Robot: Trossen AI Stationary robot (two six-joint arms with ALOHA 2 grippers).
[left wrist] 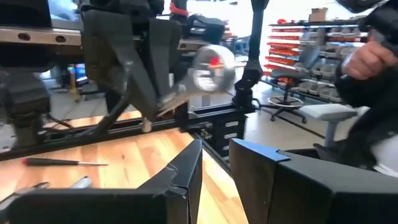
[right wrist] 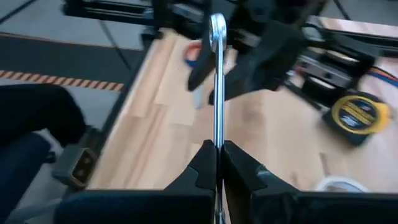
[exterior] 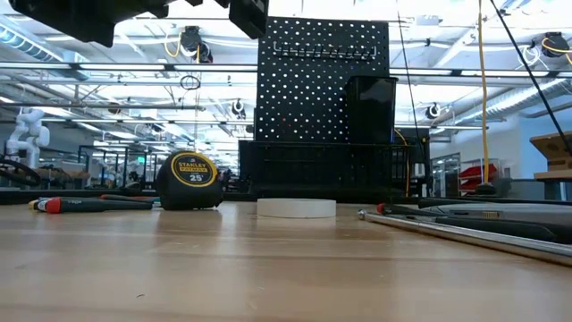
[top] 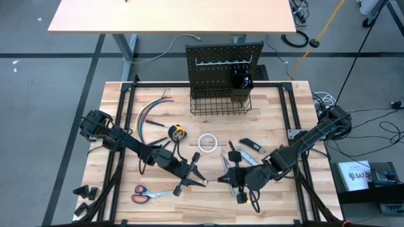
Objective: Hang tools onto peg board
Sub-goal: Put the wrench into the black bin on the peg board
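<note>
Right gripper [right wrist: 217, 163], raised well over the near counter [top: 278, 107], has its fingers pinching the slim silver steel wrench [right wrist: 217, 81] by 1 end. Left gripper [left wrist: 214, 165] faces it nearby, fingers slightly parted, apparently holding nothing. The wrench is stiff, smooth, likely slippery; grip mid-shank. The black perforated peg board [top: 224, 57] stands at the far edge.

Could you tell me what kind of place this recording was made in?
Most likely a robotics lab or workshop: an open hall with ceiling rails, red parts bins, and a second worktable beyond the peg board.
</note>
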